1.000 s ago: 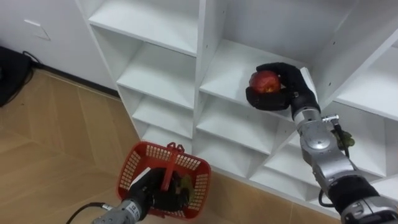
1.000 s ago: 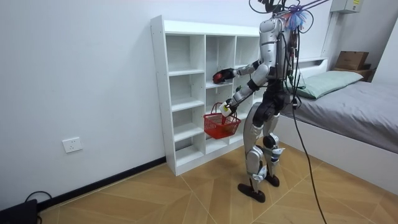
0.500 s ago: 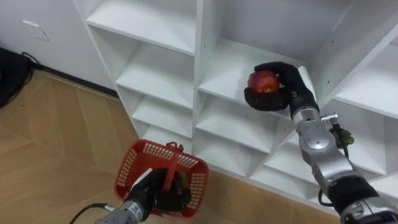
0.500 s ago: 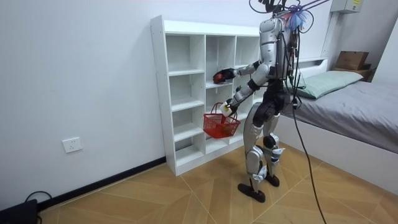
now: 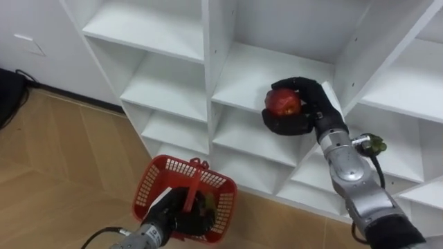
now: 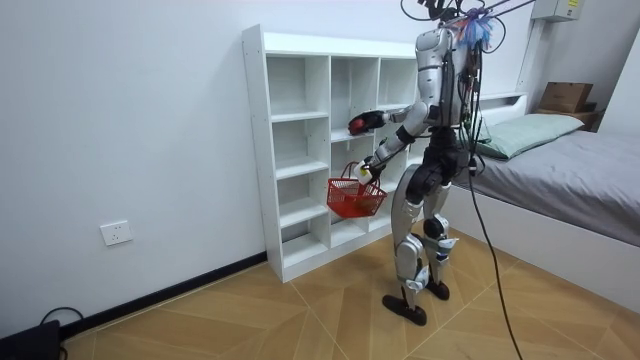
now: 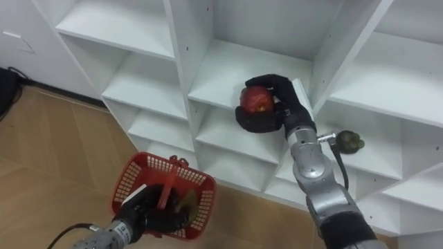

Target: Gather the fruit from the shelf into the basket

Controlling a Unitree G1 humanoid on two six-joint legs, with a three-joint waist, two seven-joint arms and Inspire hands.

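Note:
My right hand (image 5: 306, 113) is shut on a red apple (image 5: 282, 102) and holds it just in front of the middle shelf of the white closet (image 5: 208, 83). Low in the view, my left hand (image 5: 168, 211) is curled round the handle of a red mesh basket (image 5: 154, 183), which hangs below the apple and to the left. A yellow-green fruit (image 5: 203, 205) lies inside the basket. A small greenish fruit (image 5: 374, 144) sits on a shelf to the right of my forearm. In the room view I stand facing the closet (image 6: 300, 150) with the apple (image 6: 357, 124) above the basket (image 6: 354, 197).
The closet's upright boards (image 5: 349, 48) flank the compartment around my right hand. Wooden floor (image 5: 55, 159) lies below at the left. A bed (image 6: 570, 170) stands behind me at the room view's right, and a wall socket (image 6: 117, 233) is low on the wall.
My right hand has drawn the apple a little out of the shelf compartment toward me. The basket stays in my left hand; the eye view has shifted slightly.

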